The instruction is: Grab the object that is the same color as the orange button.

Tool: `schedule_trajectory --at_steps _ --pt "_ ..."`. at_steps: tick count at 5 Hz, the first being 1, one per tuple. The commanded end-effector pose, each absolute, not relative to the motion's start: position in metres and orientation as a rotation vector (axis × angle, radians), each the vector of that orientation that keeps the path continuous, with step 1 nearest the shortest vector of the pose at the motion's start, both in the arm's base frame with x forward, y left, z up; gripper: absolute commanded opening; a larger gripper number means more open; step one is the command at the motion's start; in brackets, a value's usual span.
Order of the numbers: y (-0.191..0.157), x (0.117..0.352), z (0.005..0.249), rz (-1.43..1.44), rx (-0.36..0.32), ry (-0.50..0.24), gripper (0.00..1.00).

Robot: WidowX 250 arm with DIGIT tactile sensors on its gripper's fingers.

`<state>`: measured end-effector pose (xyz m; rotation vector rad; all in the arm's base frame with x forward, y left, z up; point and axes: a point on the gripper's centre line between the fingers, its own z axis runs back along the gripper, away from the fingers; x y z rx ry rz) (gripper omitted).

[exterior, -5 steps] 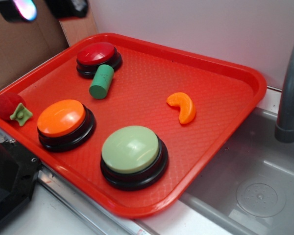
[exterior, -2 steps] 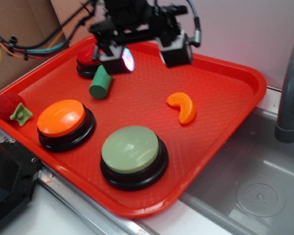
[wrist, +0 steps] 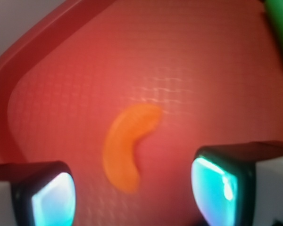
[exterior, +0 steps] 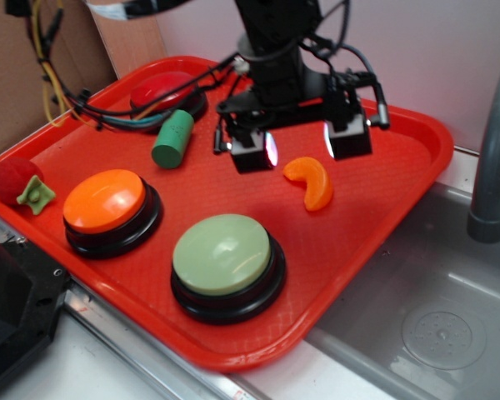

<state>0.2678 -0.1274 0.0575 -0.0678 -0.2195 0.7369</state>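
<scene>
Fingers (exterior: 302, 146) spread wide above the orange crescent (exterior: 311, 182), bare tray (exterior: 400, 158) floor all around it.

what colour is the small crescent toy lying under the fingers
Glossy orange; the small crescent-shaped toy lies on the red plastic tray, clearest in the wrist view.

orange crescent (exterior: 311, 182), orange-topped button (exterior: 106, 200), red textured tray (exterior: 400, 167)
</scene>
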Motion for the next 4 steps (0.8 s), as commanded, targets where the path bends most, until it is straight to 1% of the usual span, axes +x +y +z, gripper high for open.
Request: schedule_trajectory --at_steps 1,2,3,4 --pt "-0.139 0.290 0.047 0.740 -0.078 -0.222 1.00" --pt "-0.137 0.291 0.036 0.761 -0.054 -0.225 0.97" --pt "-0.134 0.291 0.031 0.773 -0.052 -0.215 0.00" --pt "-0.134 0.289 0.032 0.782 -0.059 -0.209 0.00"
